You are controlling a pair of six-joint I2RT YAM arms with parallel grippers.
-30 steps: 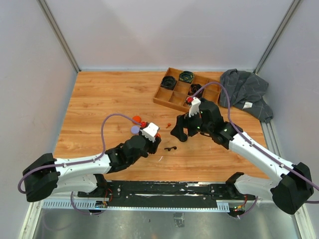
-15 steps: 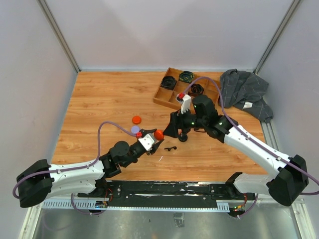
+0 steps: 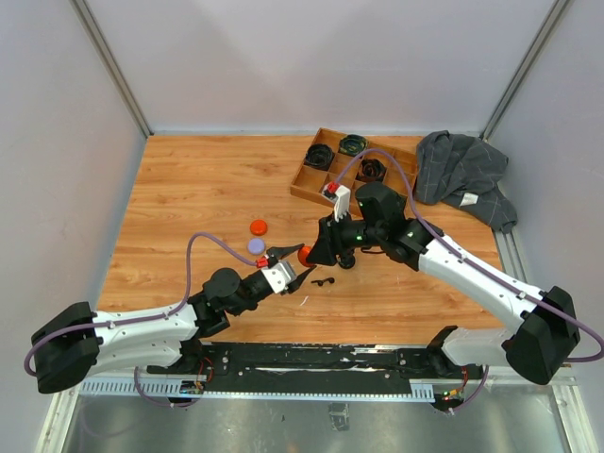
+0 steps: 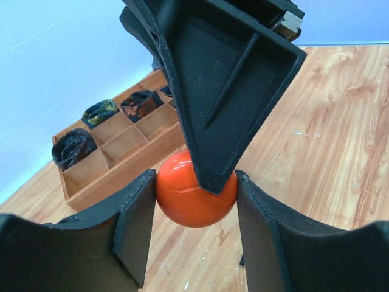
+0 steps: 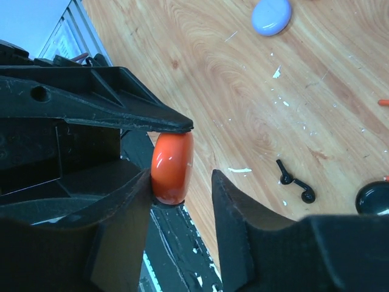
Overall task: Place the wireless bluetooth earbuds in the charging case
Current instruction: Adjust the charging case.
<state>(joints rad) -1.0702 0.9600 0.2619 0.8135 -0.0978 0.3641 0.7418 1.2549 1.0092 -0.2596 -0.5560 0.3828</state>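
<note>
My left gripper [image 3: 296, 261] is shut on a round orange charging case [image 3: 304, 254], lifted above the table. In the left wrist view its pads press both sides of the case [image 4: 194, 201]. My right gripper [image 3: 317, 252] has come in around the same case [image 5: 172, 159]. One right finger touches the case, while the other finger [image 5: 243, 237] stands apart with a clear gap. Two black earbuds [image 5: 295, 182] lie on the wood just right of the case [image 3: 325, 281]. An orange earbud [image 5: 383, 102] shows at the edge of the right wrist view.
A lilac case [image 3: 255, 245] and another orange case [image 3: 259, 226] lie on the table left of the grippers. A black case [image 5: 374, 198] sits under the right arm. A wooden tray [image 3: 311, 189] with rolled-up cloths stands at the back, a grey cloth [image 3: 462, 175] beside it.
My right gripper swung left and down to the orange case and its jaws narrowed around it. The left gripper moved slightly right, lifting the case and keeping its grip.
</note>
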